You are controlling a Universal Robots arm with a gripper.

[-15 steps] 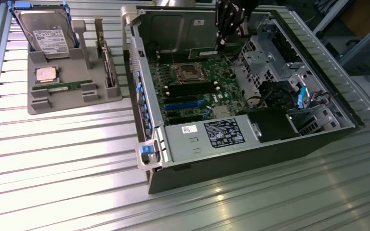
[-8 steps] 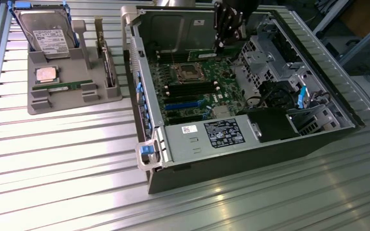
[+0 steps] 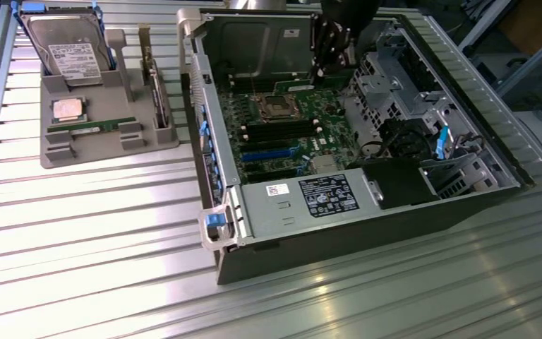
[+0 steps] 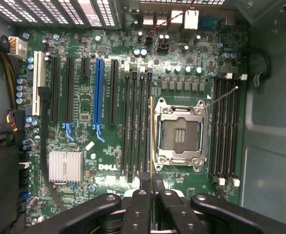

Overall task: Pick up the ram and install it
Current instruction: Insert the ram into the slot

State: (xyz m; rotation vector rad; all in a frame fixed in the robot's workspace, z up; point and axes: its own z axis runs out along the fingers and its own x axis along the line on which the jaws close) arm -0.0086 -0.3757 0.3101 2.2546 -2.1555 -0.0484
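Ribbed metal table (image 3: 82, 233), arm reaching down into open computer case (image 3: 459, 205), claw (image 4: 152, 187) pinching ram (image 4: 152, 141) edge-on.

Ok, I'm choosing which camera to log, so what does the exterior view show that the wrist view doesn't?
Exterior, not wrist: the tray beside the case, with the hard drive, the CPU and a spare stick, plus the power supply.
Wrist, not exterior: the gripper shut on the ram, seen edge-on over the memory slots, and the heatsink.
Both: the motherboard with its empty socket and blue slot.
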